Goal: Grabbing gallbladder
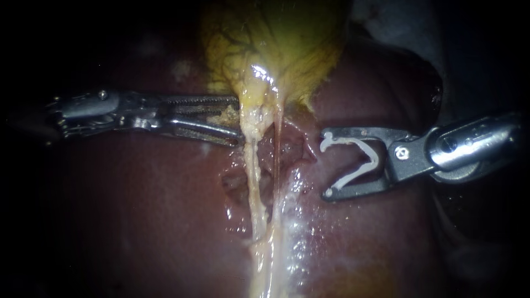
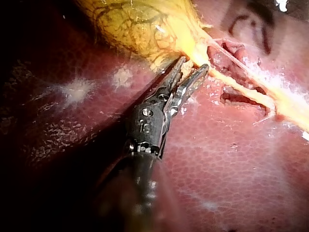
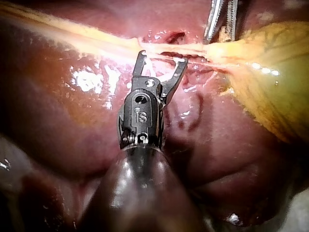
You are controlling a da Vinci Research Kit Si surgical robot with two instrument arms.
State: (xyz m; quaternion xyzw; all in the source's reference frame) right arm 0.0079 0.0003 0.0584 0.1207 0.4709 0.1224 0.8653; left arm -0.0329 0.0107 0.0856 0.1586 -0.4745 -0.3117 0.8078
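Note:
The yellow gallbladder (image 1: 276, 44) lies at the top centre on the dark red liver (image 1: 138, 209) and narrows downward into a pale neck. My left instrument (image 1: 238, 120) comes in from the left with its toothed jaws open, their tips against the neck's left edge. In the left wrist view a gap shows between the jaws of the left instrument (image 2: 193, 65), right where the gallbladder (image 2: 140, 24) tapers. My right instrument (image 1: 326, 164) stands apart to the right of the neck. Its jaws are spread wide and hold a white clip (image 1: 375, 159).
Below the neck a pale tube (image 1: 254, 182) runs downward, and a thin reddish strand (image 1: 277, 149) runs beside it. Raw, pitted liver surface (image 1: 292, 149) lies between the tubes and my right instrument. The tissue below them is wet and glistening.

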